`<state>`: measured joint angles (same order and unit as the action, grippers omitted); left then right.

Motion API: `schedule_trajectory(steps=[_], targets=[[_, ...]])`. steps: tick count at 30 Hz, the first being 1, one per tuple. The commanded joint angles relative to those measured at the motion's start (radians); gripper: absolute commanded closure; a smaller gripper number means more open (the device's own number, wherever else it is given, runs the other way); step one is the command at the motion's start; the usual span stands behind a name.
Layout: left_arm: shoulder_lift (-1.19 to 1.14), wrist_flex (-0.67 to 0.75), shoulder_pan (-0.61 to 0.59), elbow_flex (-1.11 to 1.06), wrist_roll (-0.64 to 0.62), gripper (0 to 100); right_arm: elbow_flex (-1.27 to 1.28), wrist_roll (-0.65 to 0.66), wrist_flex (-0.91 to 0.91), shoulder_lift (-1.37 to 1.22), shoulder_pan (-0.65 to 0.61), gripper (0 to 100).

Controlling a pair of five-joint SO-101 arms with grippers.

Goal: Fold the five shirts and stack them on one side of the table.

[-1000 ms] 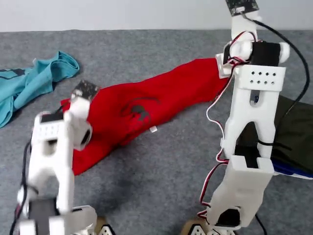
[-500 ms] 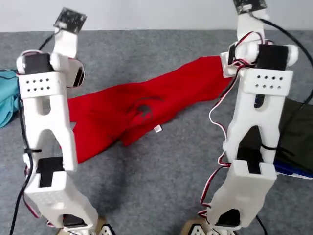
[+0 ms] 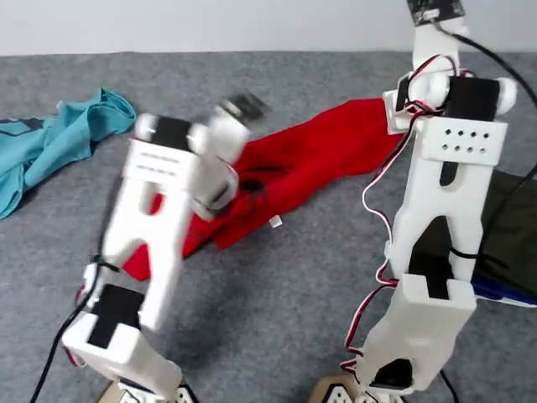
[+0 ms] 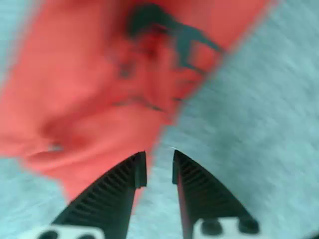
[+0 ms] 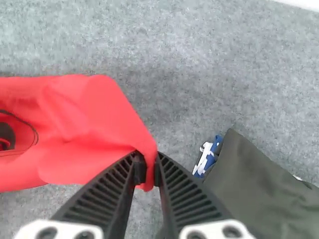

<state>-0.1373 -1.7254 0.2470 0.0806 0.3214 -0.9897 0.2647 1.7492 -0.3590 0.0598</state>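
High view: the red shirt (image 3: 319, 159) lies stretched on the table (image 3: 294, 277), folding apparently beginning. Left wrist view: the left claw (image 4: 158, 169), slightly open and empty, hovers at the red shirt's edge and should grip there next. Right wrist view: the right claw (image 5: 146, 172) pinches the red shirt's corner.

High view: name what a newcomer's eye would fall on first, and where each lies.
The red shirt stretched diagonally across the grey table stands out first, one end pinched in the right end effector. The left end effector hangs open over the shirt's edge. A teal shirt lies crumpled at the left edge of the high view.
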Motion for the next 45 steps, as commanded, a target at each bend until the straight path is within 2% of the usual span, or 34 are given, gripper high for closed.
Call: schedule_trajectory(steps=[1, 4, 9, 13, 18, 24, 45], targets=[[0.012, 0.08, 0.066, -0.093, 0.011, 91, -0.003, 0.011, 0.019, 0.058, 0.013, 98.8], [-0.063, 0.147, 0.066, -0.119, 0.011, 91, -0.003, 0.011, 0.019, 0.058, 0.013, 98.8], [-0.219, 0.175, 0.071, -0.085, 0.035, 90, -0.003, 0.011, 0.019, 0.058, 0.018, 98.8], [-0.344, 0.193, 0.038, 0.016, 0.037, 90, -0.003, 0.011, 0.019, 0.058, 0.019, 98.8], [-0.468, 0.183, -0.02, 0.176, 0.032, 84, -0.003, 0.011, 0.019, 0.059, 0.019, 98.8], [-0.519, 0.12, -0.035, 0.286, 0.037, 84, -0.003, 0.011, 0.019, 0.058, 0.019, 98.8], [-0.646, 0.078, -0.037, 0.303, 0.075, 82, -0.003, 0.011, 0.019, 0.061, 0.015, 98.8]])
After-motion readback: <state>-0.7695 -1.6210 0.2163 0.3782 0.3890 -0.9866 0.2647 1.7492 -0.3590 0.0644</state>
